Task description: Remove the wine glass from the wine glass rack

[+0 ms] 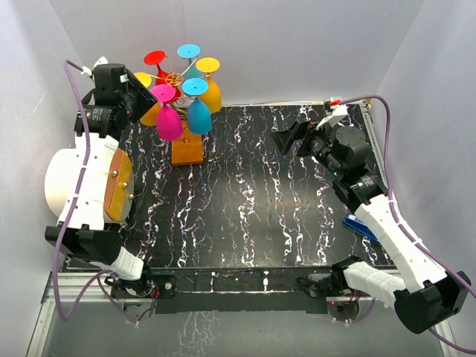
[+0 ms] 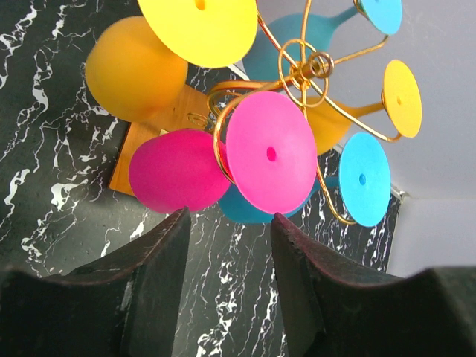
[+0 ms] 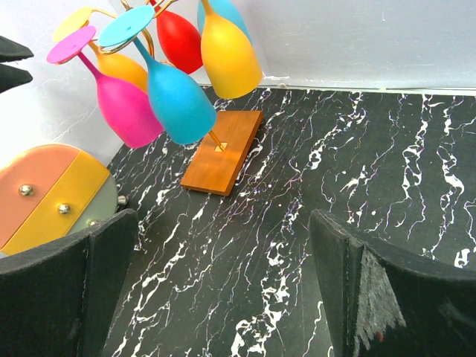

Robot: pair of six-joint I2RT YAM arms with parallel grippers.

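The wine glass rack [image 1: 177, 77] is a gold wire stand on an orange-brown wooden base [image 1: 187, 151] at the back left. Several coloured wine glasses hang from it upside down. Among them are a pink wine glass [image 1: 168, 120], a blue one [image 1: 198, 114] and a yellow one [image 1: 211, 91]. My left gripper [image 1: 143, 98] is just left of the pink wine glass [image 2: 175, 171]. Its jaws stand partly apart with only tabletop between them, and the tips stop short of the glass bowl. My right gripper [image 1: 287, 138] hovers open over the table's right half, far from the rack [image 3: 223, 149].
A white round object [image 1: 58, 182] with an orange and yellow disc [image 1: 116, 183] stands at the left edge beside the left arm. A blue item [image 1: 361, 224] lies by the right arm. White walls close in the back and sides.
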